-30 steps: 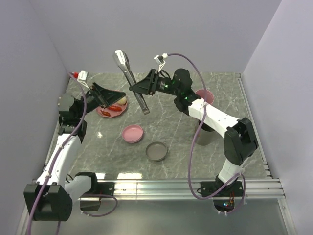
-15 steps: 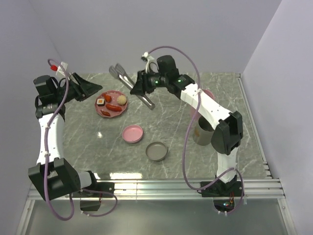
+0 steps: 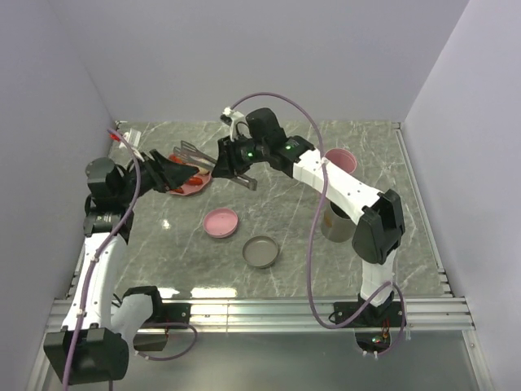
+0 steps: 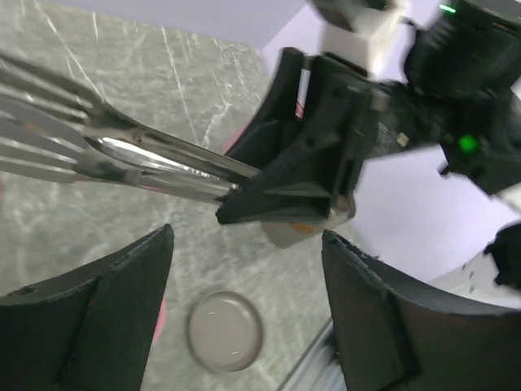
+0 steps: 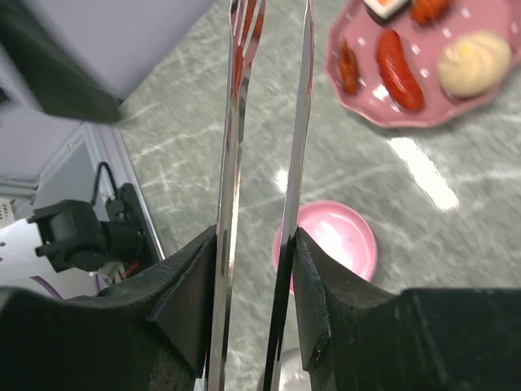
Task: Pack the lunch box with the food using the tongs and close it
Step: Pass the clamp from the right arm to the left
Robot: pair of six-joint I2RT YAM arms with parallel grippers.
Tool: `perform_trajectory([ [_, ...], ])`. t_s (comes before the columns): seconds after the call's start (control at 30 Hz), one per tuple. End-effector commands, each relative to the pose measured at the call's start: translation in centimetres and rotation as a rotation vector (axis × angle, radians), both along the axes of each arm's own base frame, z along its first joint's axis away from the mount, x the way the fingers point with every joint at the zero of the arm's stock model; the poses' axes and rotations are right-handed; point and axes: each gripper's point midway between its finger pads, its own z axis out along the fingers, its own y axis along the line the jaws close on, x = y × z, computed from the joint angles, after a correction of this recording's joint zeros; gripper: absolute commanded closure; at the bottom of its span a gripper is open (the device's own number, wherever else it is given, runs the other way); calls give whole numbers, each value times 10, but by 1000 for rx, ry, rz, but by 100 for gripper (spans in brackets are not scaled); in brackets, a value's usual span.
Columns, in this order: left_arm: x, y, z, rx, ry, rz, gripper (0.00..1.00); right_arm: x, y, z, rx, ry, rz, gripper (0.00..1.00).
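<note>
The silver tongs run up between my right gripper's fingers, which are shut on their two arms. Seen from above, the tongs hang over the pink plate, tips toward the left. My left gripper stands open just left of them with nothing between its fingers. In the left wrist view the tongs cross above the open jaws. The food lies on the plate: red sausages, a beige ball and a sushi roll.
A pink lid and a grey lid lie mid-table in front of the plate. The pink tub stands at the back right, and the olive-grey tub nearer, beside the right arm. Walls close in on three sides.
My left arm has swung back in from the far left toward the plate and its jaws have widened. My right gripper has carried the tongs down over the plate.
</note>
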Motion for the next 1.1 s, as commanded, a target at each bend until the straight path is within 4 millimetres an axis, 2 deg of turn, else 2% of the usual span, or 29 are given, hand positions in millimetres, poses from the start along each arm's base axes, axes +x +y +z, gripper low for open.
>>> perform_trajectory([
  [0.0, 7, -7, 14, -120, 28, 87, 20, -11, 11, 62, 108, -160, -2, 54],
  [0.03, 18, 2, 15, -132, 51, 185, 17, -12, 12, 64, 113, -167, -7, 55],
  [0.07, 20, -1, 16, -139, 73, 210, 15, -11, 11, 67, 116, -187, -24, 55],
  [0.1, 25, 5, -6, -128, 191, 260, 14, -11, 11, 68, 116, -195, -32, 54],
  [0.13, 30, 11, 0, -129, 203, 301, 14, -13, 12, 70, 119, -204, -36, 54],
  [0.17, 32, 12, -3, -133, 232, 315, 14, -13, 10, 72, 124, -215, -48, 55],
  [0.43, 35, -4, 7, -209, 239, 298, 15, -27, 16, 73, 118, -229, -15, 55],
  [0.57, 37, -8, 5, -240, 263, 300, 16, -31, 21, 68, 113, -228, -9, 55],
  [0.73, 41, -5, -2, -277, 317, 345, 16, -35, 28, 72, 122, -242, -9, 55],
  [0.9, 43, -6, -5, -320, 354, 353, 20, -41, 36, 76, 106, -304, -13, 56],
  [1.07, 44, -7, -9, -331, 385, 356, 30, -42, 39, 74, 70, -359, -23, 56],
])
